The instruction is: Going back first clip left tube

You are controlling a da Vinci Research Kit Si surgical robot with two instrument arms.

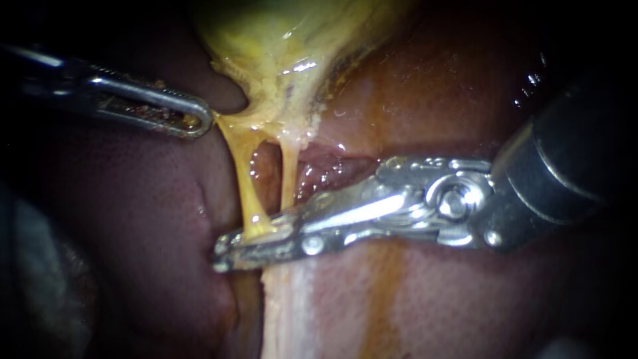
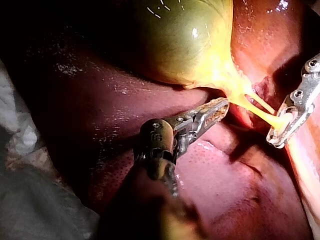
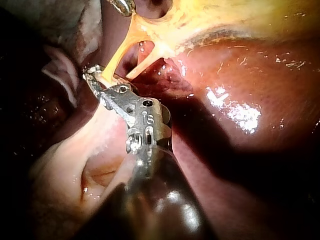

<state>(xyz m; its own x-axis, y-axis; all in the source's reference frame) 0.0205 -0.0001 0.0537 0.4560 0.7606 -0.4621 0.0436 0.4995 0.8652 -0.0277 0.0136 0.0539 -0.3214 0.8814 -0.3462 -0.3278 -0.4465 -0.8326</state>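
The yellow-green gallbladder (image 1: 286, 40) narrows into two yellow tubes over the red liver (image 1: 425, 100). The left tube (image 1: 240, 173) runs down into the jaws of my right instrument (image 1: 232, 249), which comes in from the right and lies shut on the tube's lower end. No clip shows clearly there. The right tube (image 1: 289, 176) passes just behind those jaws. My left instrument (image 1: 196, 121) comes from the upper left, its jaws shut on the gallbladder's neck. The left wrist view shows my left instrument (image 2: 216, 107) by the neck and my right instrument (image 2: 280, 132) at the tubes' end.
A pale band of tissue (image 1: 286, 312) runs down below the right instrument's jaws. Dark red liver (image 1: 146, 219) lies to the left of the tubes. Grey cloth (image 2: 30, 200) lies beside the liver in the left wrist view.
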